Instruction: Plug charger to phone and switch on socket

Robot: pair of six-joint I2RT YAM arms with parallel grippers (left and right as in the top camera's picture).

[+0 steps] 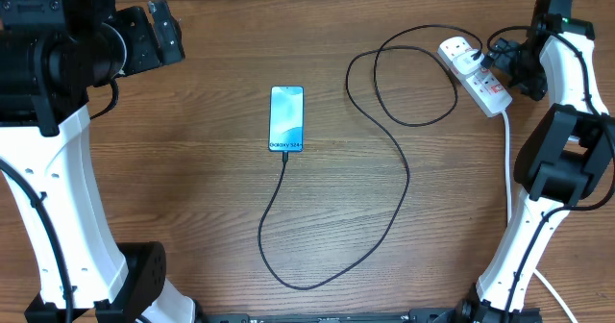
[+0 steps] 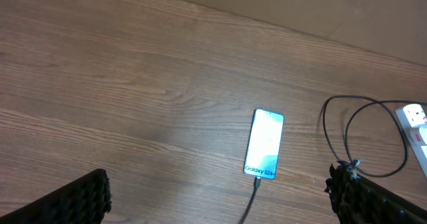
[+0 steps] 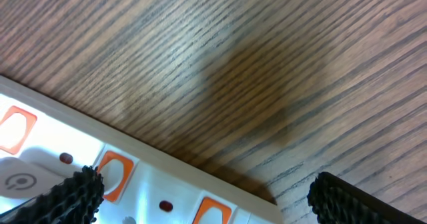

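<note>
Ridged pads [image 3: 363, 199] of right tool [image 3: 207, 201] over oblong white socket [image 3: 67, 131]

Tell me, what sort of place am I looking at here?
Probably a robotics lab or test bench: two robot arms flank a wood-grain table laid out with a phone, a black charger cable and a white power strip.

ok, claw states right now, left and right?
Left claw: open, holding nothing.
Right claw: open, holding nothing, above the socket.
</note>
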